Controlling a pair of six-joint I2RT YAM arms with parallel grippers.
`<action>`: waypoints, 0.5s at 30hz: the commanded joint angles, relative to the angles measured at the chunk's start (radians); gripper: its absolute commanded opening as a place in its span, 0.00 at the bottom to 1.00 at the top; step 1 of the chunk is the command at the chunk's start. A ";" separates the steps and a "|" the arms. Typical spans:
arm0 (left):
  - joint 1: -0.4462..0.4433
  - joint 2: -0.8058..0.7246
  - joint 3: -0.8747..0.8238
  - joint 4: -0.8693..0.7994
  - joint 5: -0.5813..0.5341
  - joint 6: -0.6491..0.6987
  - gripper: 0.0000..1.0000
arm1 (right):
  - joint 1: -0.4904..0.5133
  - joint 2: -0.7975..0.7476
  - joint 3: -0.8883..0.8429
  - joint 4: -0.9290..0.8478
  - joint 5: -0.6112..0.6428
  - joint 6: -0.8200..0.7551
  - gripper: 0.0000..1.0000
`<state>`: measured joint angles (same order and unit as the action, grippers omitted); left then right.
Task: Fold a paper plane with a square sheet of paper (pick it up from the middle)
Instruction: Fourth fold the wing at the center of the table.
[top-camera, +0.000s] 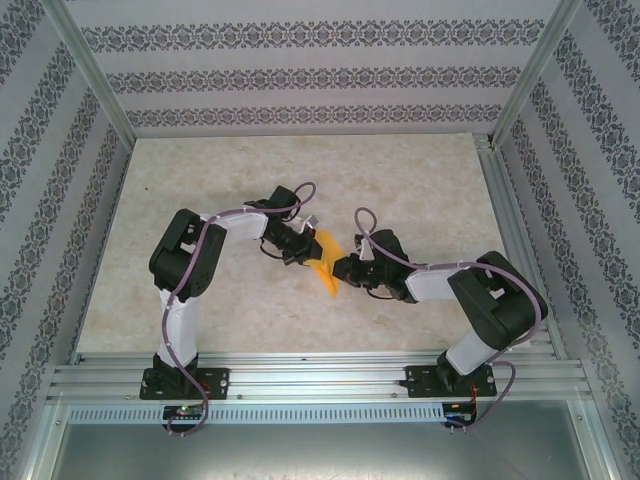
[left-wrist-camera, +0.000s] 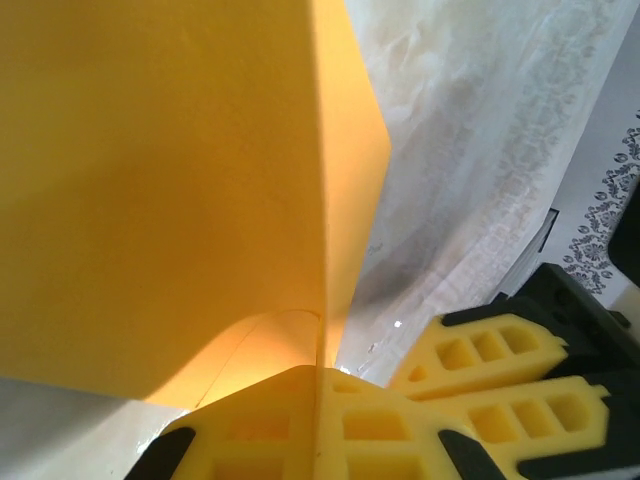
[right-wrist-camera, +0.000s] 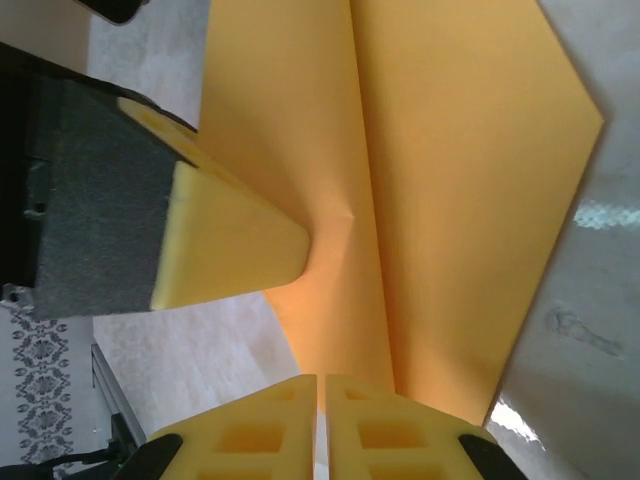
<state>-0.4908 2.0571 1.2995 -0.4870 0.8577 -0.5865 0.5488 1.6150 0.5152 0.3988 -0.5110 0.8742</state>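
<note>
The square sheet of paper (top-camera: 325, 265), orange-yellow and folded to a pointed outline, hangs above the table between both grippers. My left gripper (top-camera: 305, 250) comes in from the left and is shut on it; in the left wrist view the sheet (left-wrist-camera: 170, 190) runs edge-on into the closed left gripper (left-wrist-camera: 320, 378). My right gripper (top-camera: 345, 270) meets the sheet from the right. In the right wrist view the creased paper (right-wrist-camera: 450, 170) drops into the nearly closed right gripper (right-wrist-camera: 322, 385), and a left fingertip (right-wrist-camera: 235, 240) presses its face.
The beige marble-patterned table (top-camera: 420, 180) is bordered by aluminium rails (top-camera: 320, 380) at the near edge and patterned walls (top-camera: 300, 75) around. The right gripper's fingers (left-wrist-camera: 500, 370) sit close beside the left ones.
</note>
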 joint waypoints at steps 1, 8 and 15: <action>0.012 -0.043 -0.020 0.033 0.021 0.031 0.01 | 0.005 0.039 0.029 0.034 0.011 0.012 0.11; 0.014 -0.041 -0.028 0.013 -0.005 0.041 0.01 | 0.004 0.088 0.082 -0.070 0.072 -0.025 0.10; 0.015 -0.043 -0.032 -0.026 -0.059 0.075 0.01 | 0.010 0.102 0.134 -0.302 0.164 -0.100 0.10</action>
<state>-0.4908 2.0472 1.2739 -0.4892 0.8322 -0.5610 0.5499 1.6966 0.6231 0.2214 -0.4187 0.8314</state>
